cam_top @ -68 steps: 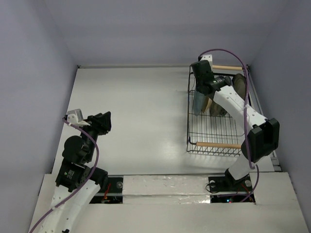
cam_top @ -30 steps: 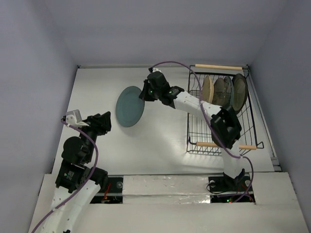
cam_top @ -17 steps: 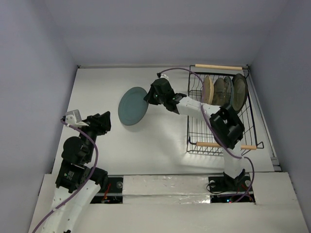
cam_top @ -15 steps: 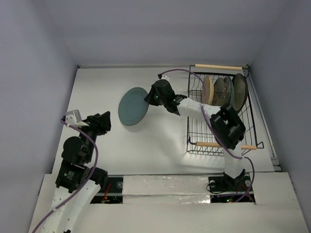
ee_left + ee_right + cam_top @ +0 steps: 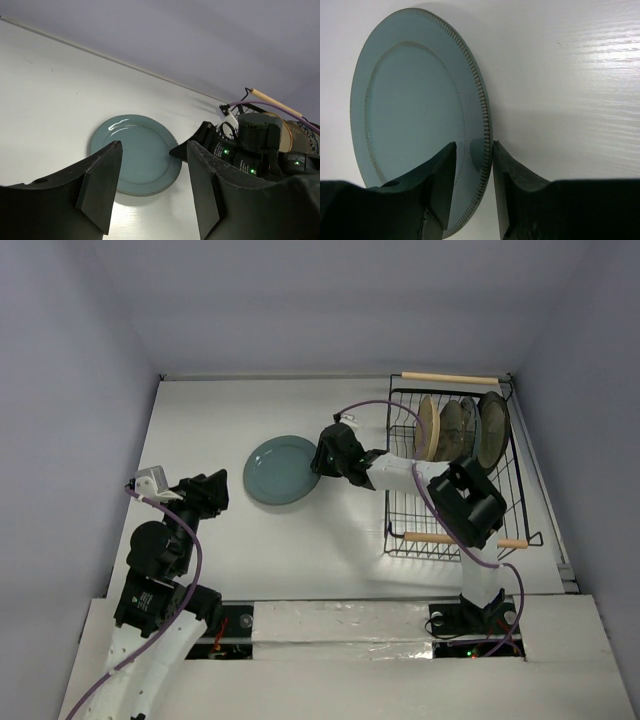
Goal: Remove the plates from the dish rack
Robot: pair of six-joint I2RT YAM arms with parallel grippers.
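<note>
The teal plate (image 5: 282, 470) lies flat on the white table, left of the dish rack (image 5: 440, 512). It also shows in the left wrist view (image 5: 136, 160) and the right wrist view (image 5: 415, 115). My right gripper (image 5: 319, 458) sits at the plate's right rim; in the right wrist view (image 5: 474, 150) its jaws straddle the rim, slightly apart, with a gap on the upper face. Three plates stand on edge at the rack's far end: tan (image 5: 428, 427), grey (image 5: 452, 428) and dark-rimmed (image 5: 492, 430). A white-blue one (image 5: 471, 425) stands between them. My left gripper (image 5: 212, 490) is open and empty, near the table's left side.
The rack has wooden rod handles at its far end (image 5: 450, 378) and near end (image 5: 450, 538). The right arm's purple cable (image 5: 375, 408) loops over the rack's left side. Walls close the table at the back and sides.
My right gripper lifted the teal plate out of the rack, carried it left, and lowered it from tilted to flat on the table. The left arm has not moved.
</note>
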